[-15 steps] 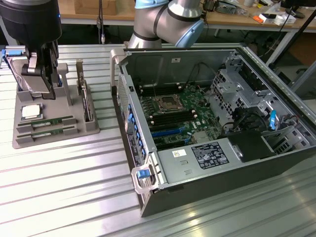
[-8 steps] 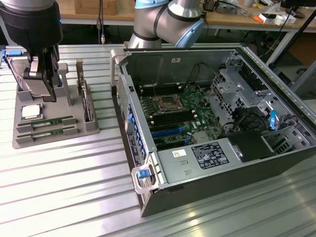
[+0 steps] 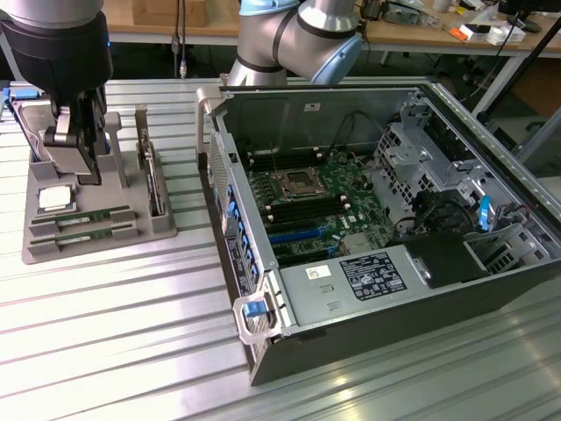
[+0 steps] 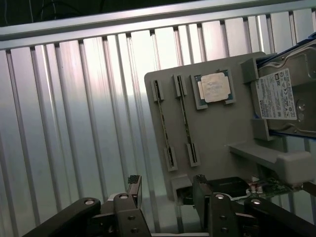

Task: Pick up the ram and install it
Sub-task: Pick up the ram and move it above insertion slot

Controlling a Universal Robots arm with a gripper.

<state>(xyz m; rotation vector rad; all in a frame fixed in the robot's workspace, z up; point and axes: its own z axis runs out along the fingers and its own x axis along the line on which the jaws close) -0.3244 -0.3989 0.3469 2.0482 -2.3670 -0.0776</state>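
Just at the approach step: my tool [image 4: 167, 188] hangs wide open and empty above the gray tray [image 4: 217, 133], ram [image 4: 164, 126] untouched in its slot, and I reckon grabbing that thin stick needs careful lining up.

In the exterior view the end effector [image 3: 79, 162] hides the far part of the grey holder [image 3: 96, 241] near the edge of the desk [image 3: 131, 351]. In the wrist view the hard drive [image 4: 286, 98] and the end effector's fingers [image 4: 129, 197] run off the picture's edges.
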